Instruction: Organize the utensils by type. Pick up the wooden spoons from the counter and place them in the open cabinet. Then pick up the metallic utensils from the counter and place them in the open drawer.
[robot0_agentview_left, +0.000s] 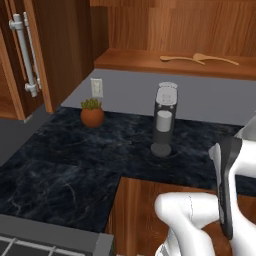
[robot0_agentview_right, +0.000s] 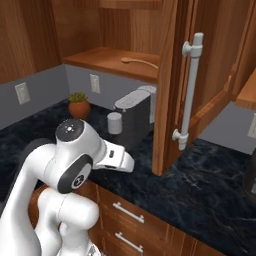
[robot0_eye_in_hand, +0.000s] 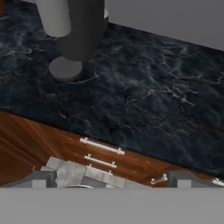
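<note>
A black marble counter runs beneath an open wooden wall cabinet. Two wooden spoons already lie on its shelf, so the metal-utensil step seems underway. A dark coffee machine stands beside a potted plant. The gripper, fingers spread and empty, hangs near the counter's edge. The metal spoon can't be made out; finding it comes next.

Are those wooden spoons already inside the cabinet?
Yes. Two wooden spoons lie flat on the open cabinet shelf, above the counter.
</note>
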